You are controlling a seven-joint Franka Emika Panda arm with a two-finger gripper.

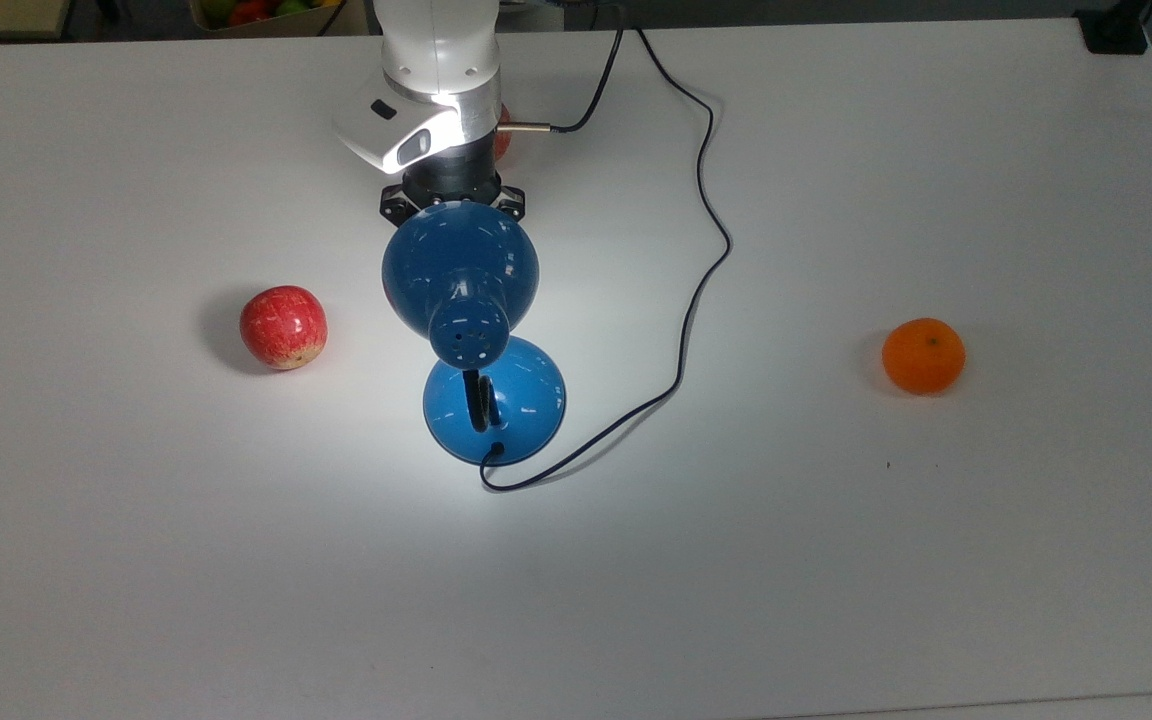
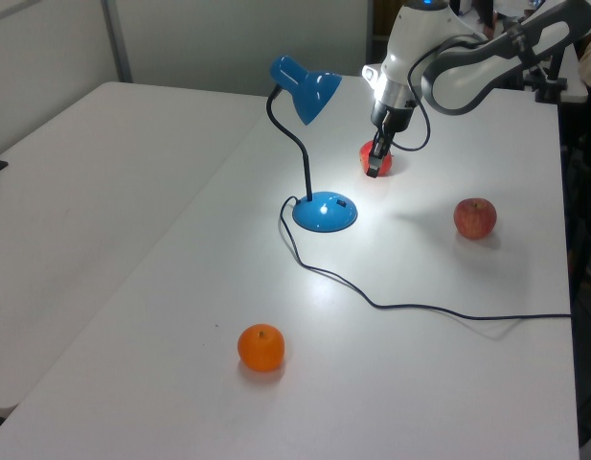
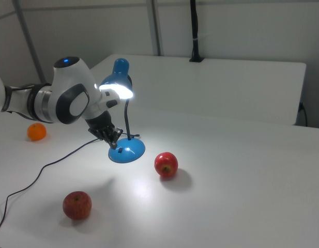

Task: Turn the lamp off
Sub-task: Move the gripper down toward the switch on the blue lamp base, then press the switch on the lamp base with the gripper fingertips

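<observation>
The blue lamp is lit, and its domed shade throws a bright patch on the white table. Its round base stands mid-table, with the black cord running off toward the top view's top edge. In the left view my gripper hangs shut and holding nothing to the right of the shade, level with the neck, above the table. In the right view the gripper sits just left of and above the base. In the top view the shade covers the fingertips.
One red apple lies at the top view's left of the lamp. Another apple lies nearer the arm's side, and in the top view the arm mostly covers it. An orange sits far to the top view's right.
</observation>
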